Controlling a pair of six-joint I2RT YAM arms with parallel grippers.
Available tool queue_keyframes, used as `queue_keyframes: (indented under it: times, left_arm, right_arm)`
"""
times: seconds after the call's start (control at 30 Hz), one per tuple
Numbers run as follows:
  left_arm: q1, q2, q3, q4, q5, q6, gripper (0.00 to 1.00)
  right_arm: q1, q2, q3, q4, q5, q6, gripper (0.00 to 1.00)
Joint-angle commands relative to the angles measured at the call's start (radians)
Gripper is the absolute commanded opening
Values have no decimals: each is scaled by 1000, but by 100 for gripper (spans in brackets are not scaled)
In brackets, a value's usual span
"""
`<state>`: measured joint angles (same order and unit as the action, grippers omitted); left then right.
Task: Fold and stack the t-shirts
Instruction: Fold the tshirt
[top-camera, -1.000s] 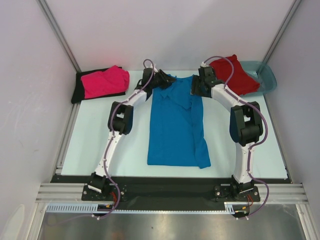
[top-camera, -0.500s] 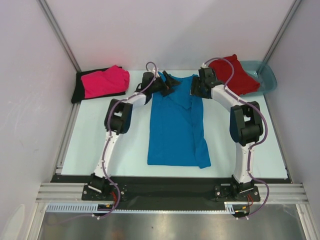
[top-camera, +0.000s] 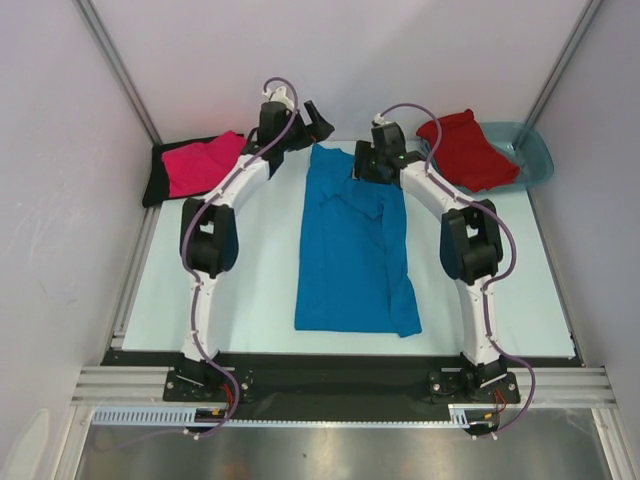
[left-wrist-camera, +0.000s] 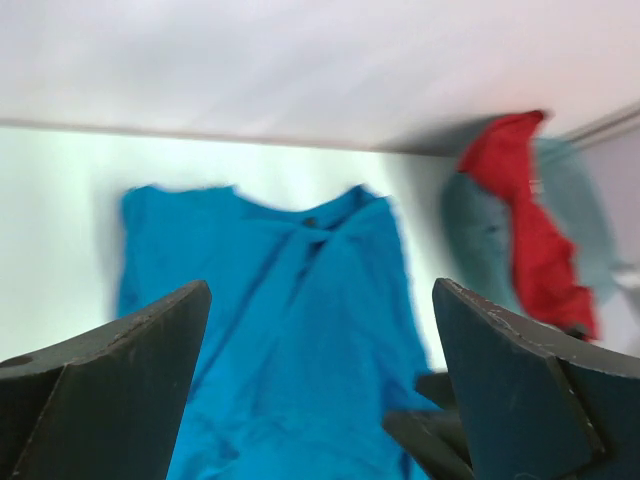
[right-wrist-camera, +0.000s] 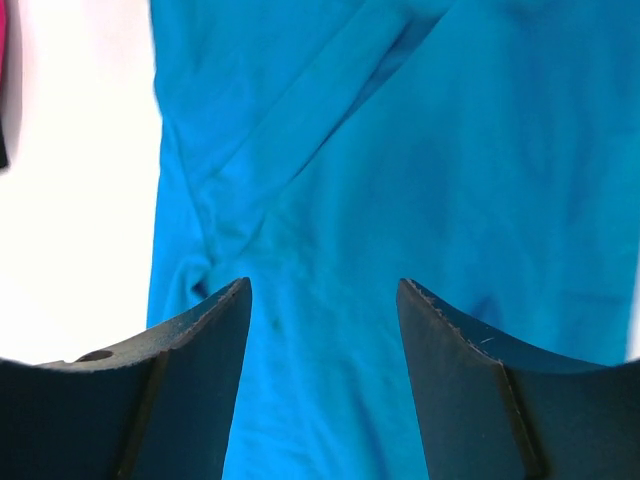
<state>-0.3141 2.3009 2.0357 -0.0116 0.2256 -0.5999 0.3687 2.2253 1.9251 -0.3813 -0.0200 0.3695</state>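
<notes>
The blue t-shirt (top-camera: 350, 250) lies flat and long in the middle of the table, sleeves folded in. My left gripper (top-camera: 320, 122) hangs open above its far left corner, near the back wall, holding nothing. Seen from the left wrist, the blue t-shirt (left-wrist-camera: 290, 330) lies below the wide-apart fingers (left-wrist-camera: 110, 380). My right gripper (top-camera: 362, 166) hovers open over the shirt's collar end; cloth (right-wrist-camera: 400, 150) shows between its fingers (right-wrist-camera: 190, 380), which grip nothing. A red t-shirt (top-camera: 468, 150) drapes over the tub. A pink t-shirt (top-camera: 205, 163) rests on a black one (top-camera: 158, 185) at far left.
The translucent teal tub (top-camera: 532, 152) stands at the back right corner under the red shirt. White walls close the back and both sides. The pale table mat (top-camera: 250, 290) ends at a dark strip near the arm bases.
My left gripper opened, let go of the blue shirt's far left corner and rose toward the back wall. My right gripper slid left over the collar. The shirt's top edge now lies flatter.
</notes>
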Motion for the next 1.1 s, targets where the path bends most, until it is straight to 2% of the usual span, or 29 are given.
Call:
queue_keyframes:
  times: [0.0,0.27,0.3,0.4,0.63,0.67,1.07]
  left_arm:
    - [-6,75,64,-192,-64,78,100]
    - [-10,157,182,-349,-49,144,100]
    - [-10,155,175,-349,-42,143,98]
    - [-10,137,126,-327,-19,134,84]
    - [-11,120,63,-309,24,129,73]
    - [-14,121,60,-310,34,126,69]
    - [-48,153,60,-304,54,115,60]
  right_arm:
    - [18,1,20,-31,15,-10,66]
    - [10,-116,-129,4,81,-17,66]
    - [9,-121,-136,4,83,-20,66]
    - [3,-138,-155,-4,101,-24,66]
    - [-5,-156,-192,-1,104,-29,66]
    - [-7,-156,-196,-1,104,-27,66]
    - [-20,-145,-204,-7,103,-30,66]
